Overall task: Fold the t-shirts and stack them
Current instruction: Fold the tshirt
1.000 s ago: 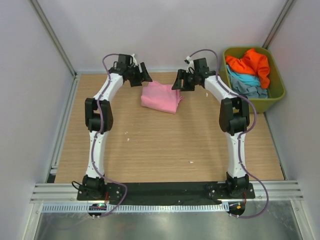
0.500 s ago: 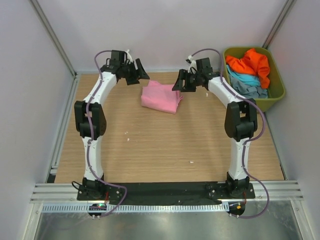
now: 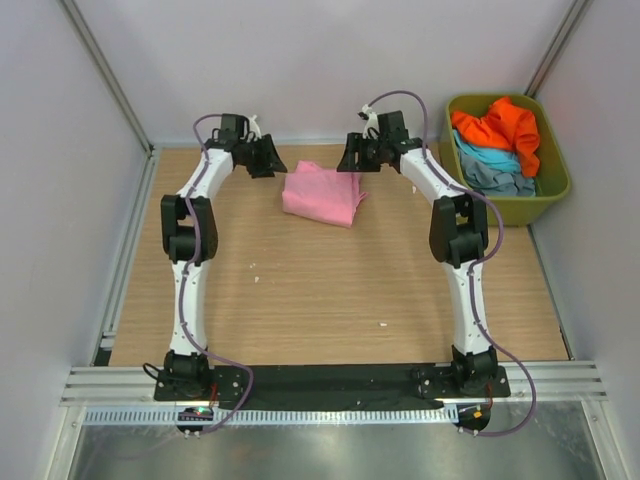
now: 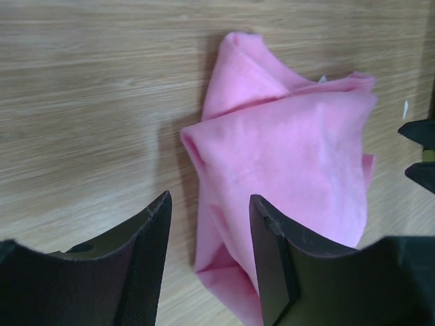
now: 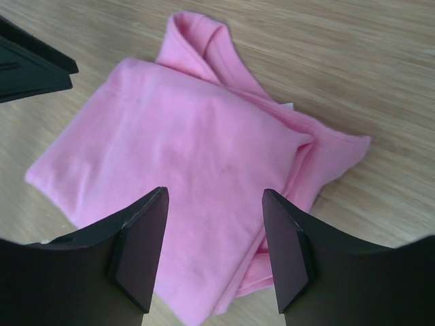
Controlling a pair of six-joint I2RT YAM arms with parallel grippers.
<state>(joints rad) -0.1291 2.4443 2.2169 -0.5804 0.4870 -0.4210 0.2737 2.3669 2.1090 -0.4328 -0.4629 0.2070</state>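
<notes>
The left gripper has its two black fingers spread apart with nothing between them, and the right gripper is the same: parted and empty. Just under and beyond both sets of fingertips lies the soft pink fabric t-shirt, folded into a compact pad on the light wooden tabletop. The left fingers hang over one edge and the right fingers over the opposite one.

The fold looks nearly done but loose. A rolled edge pokes out on the side away from the right fingertips, and one corner juts past the pad. To finish well, the fingers should probably come down flat on those stray edges, tucking them in line without dragging the layers apart.

Well off to the outer side of the right fingers stands the olive-green plastic tub, holding the orange tee, the light blue tee and the grey-blue tee, all crumpled and not yet folded.
</notes>
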